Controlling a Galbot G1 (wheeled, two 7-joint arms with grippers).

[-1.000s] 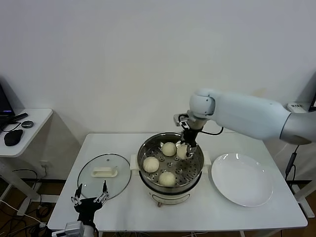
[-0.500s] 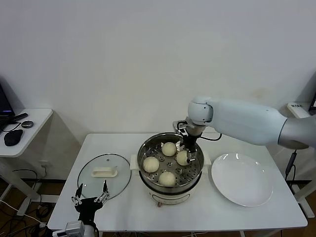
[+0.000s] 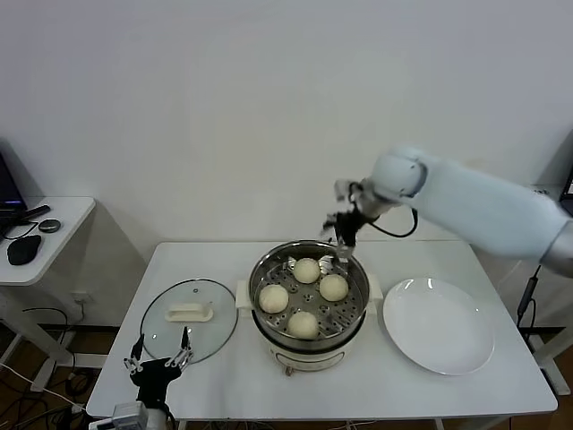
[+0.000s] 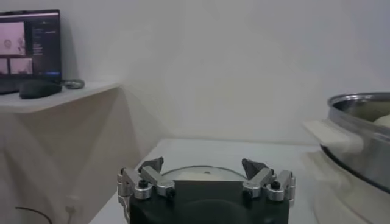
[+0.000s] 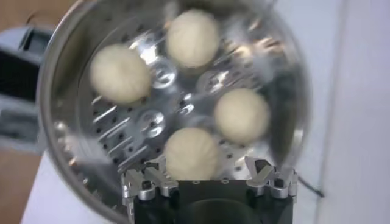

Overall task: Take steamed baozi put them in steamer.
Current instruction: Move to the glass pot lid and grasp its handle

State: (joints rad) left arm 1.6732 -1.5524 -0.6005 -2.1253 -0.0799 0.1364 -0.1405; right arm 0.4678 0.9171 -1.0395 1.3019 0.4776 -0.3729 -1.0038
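Note:
Several cream-white baozi lie on the perforated tray of the steel steamer [image 3: 267, 265]: one at the back [image 3: 307, 270], one at the right [image 3: 334, 287], one at the left [image 3: 274, 297], one at the front [image 3: 303, 324]. My right gripper [image 3: 344, 235] is open and empty, raised above the steamer's back rim. Its wrist view looks down on the steamer [image 5: 67, 73] and the buns, the nearest bun [image 5: 191, 153] just beyond the gripper [image 5: 208, 173]. My left gripper [image 3: 159, 360] is open and empty, low at the table's front left; it also shows in its wrist view [image 4: 203, 175].
A glass lid with a white handle [image 3: 189, 313] lies left of the steamer, just beyond my left gripper [image 4: 201, 173]. An empty white plate [image 3: 439, 325] lies right of the steamer. A side desk [image 3: 63, 215] holds a mouse at far left.
My right gripper let the bun go on the right side of the tray, opened, and rose up and back out of the steamer. The left arm barely moved.

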